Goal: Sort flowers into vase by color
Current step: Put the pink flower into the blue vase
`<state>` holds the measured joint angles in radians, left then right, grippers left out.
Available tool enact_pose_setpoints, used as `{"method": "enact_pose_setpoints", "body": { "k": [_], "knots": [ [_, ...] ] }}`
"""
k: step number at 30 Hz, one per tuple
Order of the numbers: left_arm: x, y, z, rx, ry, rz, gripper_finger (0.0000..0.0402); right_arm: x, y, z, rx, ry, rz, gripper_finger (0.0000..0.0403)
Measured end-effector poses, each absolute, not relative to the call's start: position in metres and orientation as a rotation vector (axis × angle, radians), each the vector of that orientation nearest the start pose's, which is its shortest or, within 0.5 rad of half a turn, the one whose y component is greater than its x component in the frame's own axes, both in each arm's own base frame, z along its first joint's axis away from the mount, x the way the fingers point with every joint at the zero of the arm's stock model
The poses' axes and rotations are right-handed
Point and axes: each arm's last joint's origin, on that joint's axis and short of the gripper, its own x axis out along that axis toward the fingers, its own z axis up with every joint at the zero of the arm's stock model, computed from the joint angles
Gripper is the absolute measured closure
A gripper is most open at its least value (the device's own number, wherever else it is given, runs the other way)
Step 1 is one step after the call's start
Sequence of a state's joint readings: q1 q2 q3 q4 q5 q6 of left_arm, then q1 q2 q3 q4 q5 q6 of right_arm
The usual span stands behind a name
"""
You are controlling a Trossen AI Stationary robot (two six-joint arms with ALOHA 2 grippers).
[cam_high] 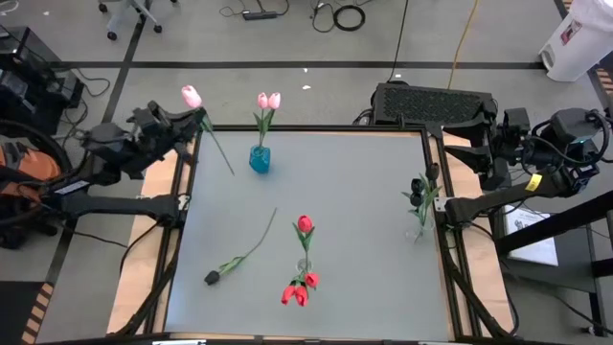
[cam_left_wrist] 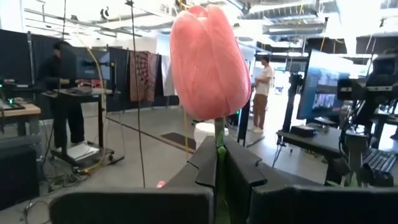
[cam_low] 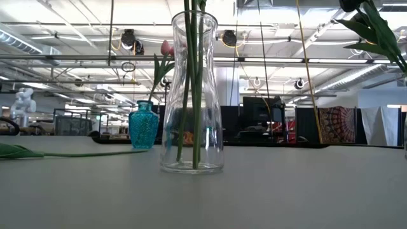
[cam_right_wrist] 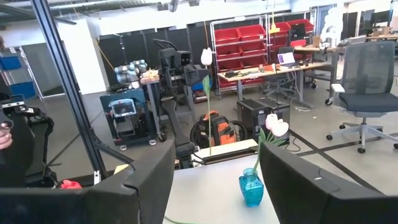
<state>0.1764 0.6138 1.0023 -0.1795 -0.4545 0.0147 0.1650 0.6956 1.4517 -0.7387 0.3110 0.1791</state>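
The grey desk (cam_high: 364,192) has a black mesh-topped box on the floor past its far edge. Cables (cam_high: 340,14) are snaking over the floor behind it, plus a white bin (cam_high: 575,38) in the corner. Out in the room there's red storage bins (cam_right_wrist: 242,40) on a rack, a grey office chair (cam_right_wrist: 367,87), and two people (cam_left_wrist: 62,93) standing at workstations.

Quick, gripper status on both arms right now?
Left gripper: shut on the pink tulip, held by its stem at the table's far left corner.
Right gripper: open, holding nothing, at the table's right edge.
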Motion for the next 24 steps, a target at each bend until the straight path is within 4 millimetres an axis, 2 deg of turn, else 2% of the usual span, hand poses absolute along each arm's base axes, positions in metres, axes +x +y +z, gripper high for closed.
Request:
{"method": "enact_pose_setpoints", "body": {
  "k": [6, 14, 24],
  "knots": [
    [0.112, 0.033, 0.424, -0.016, -0.211, 0.627, 0.0388, 0.05, -0.001, 0.486, 0.183, -0.03, -0.144, 0.0177],
    [0.119, 0.034, 0.427, 0.004, -0.242, 0.627, 0.0388, 0.051, -0.001, 0.484, 0.178, -0.011, -0.146, 0.0177],
    [0.129, 0.041, 0.423, 0.036, -0.194, 0.691, 0.0388, 0.051, -0.001, 0.483, 0.168, 0.002, -0.147, 0.0177]
  ]
}}
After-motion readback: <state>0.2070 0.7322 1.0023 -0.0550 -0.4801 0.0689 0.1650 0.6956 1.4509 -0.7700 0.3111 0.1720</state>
